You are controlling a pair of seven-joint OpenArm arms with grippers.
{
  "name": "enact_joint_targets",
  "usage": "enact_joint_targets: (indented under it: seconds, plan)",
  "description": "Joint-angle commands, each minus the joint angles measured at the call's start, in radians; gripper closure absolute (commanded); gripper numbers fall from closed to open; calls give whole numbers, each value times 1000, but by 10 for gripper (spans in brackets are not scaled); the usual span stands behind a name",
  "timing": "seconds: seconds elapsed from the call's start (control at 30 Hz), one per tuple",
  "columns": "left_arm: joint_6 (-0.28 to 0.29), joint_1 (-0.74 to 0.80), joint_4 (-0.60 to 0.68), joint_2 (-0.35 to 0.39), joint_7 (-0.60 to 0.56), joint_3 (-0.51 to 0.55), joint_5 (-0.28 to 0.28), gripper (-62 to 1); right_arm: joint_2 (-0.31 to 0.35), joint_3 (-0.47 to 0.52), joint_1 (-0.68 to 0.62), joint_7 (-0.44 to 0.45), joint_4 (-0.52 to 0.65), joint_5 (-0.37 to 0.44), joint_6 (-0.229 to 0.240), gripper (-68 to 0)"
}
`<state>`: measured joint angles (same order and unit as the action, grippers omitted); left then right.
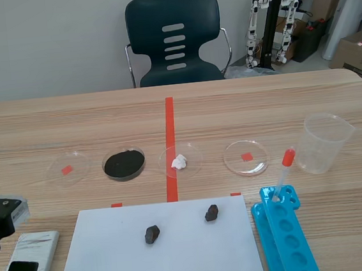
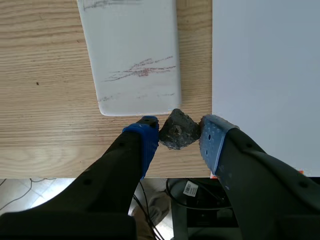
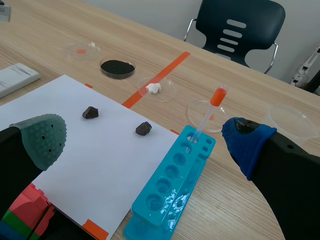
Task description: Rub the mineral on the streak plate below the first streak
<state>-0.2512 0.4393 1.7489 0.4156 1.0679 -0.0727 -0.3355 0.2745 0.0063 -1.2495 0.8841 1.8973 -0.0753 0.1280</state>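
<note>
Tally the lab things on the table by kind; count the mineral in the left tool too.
Dishes: 4
Minerals: 3, one in the left tool
Streak plate: 1
Paper: 1
Cup: 1
Dropper: 1
Rack: 1
Total: 12

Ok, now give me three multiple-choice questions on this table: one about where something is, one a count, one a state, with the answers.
1. Where is the mineral in the left jaws?
A) on the white paper
B) just off the end of the streak plate
C) on that plate's middle

2. How many dark rocks lie on the white paper?
A) one
B) two
C) four

3. How do the right jaws stand?
A) open, empty
B) shut on nothing
C) shut on a dark rock

Answers: B, the mineral sits by the plate's end edge; B, two show; A, they stand wide apart with nothing between.
</note>
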Motion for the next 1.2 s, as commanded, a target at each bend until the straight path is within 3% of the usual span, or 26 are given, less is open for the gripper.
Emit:
enact_joint_targets:
  seconds: [0.0,0.6,1.17]
  plan:
    - [0,-16,10,-2,4,17,-11,-100,0,6,3,15,21,8,0,-679]
    - [37,-160,-186,3,21,31,-66,-100,0,6,3,15,21,7,0,-679]
    - [42,-174,-232,3,5,35,-87,-100,0,6,3,15,21,7,0,-679]
